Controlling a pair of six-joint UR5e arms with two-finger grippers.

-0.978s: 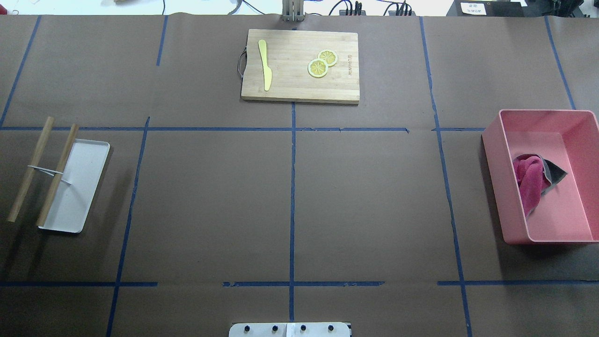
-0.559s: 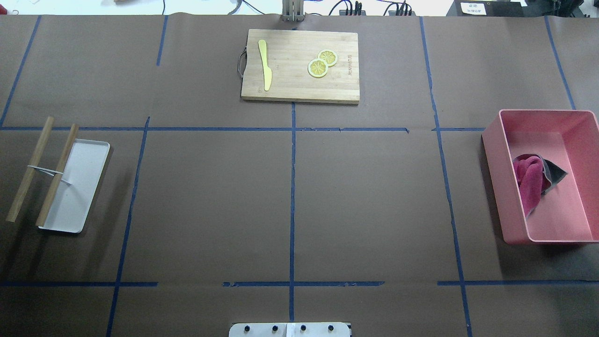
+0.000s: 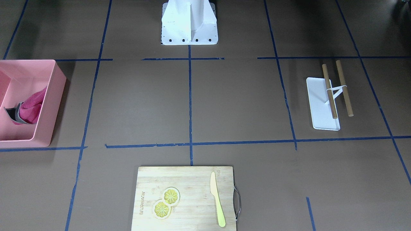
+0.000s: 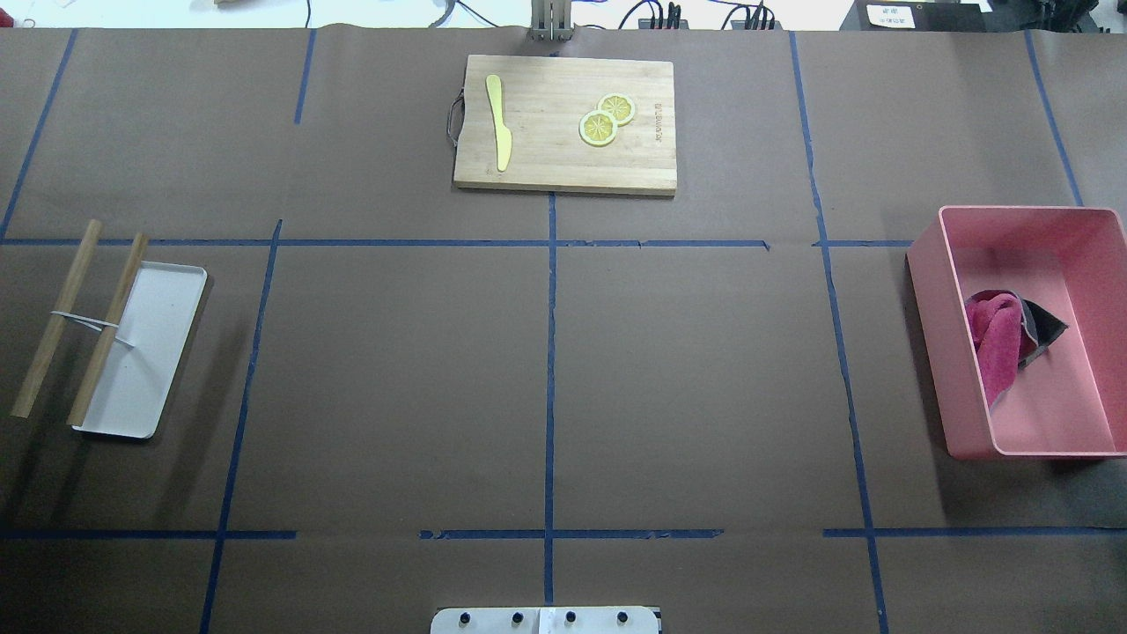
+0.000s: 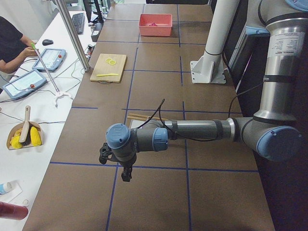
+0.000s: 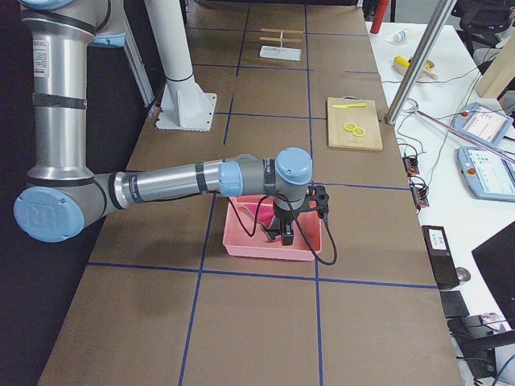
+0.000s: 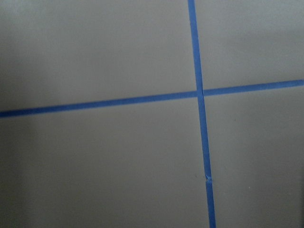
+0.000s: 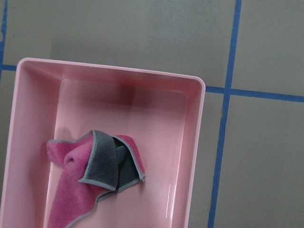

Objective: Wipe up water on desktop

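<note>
The desktop (image 4: 396,379) is matte dark brown with blue tape lines; I see no water on it. A pink and grey cloth (image 4: 995,339) lies crumpled in a pink bin (image 4: 946,370) at the right edge, and shows in the right wrist view (image 8: 95,171). My right gripper (image 6: 283,235) hangs over that bin, seen only in the exterior right view; I cannot tell whether it is open. My left gripper (image 5: 126,175) hangs above bare desktop near a tape crossing (image 7: 199,93), seen only in the exterior left view; I cannot tell its state.
A bamboo cutting board (image 4: 563,167) with a yellow knife (image 4: 499,119) and two lemon slices (image 4: 606,119) lies at the far middle. A white tray (image 4: 154,352) with two wooden rods (image 4: 106,326) sits at the left. The robot base (image 3: 188,22) stands at the near edge.
</note>
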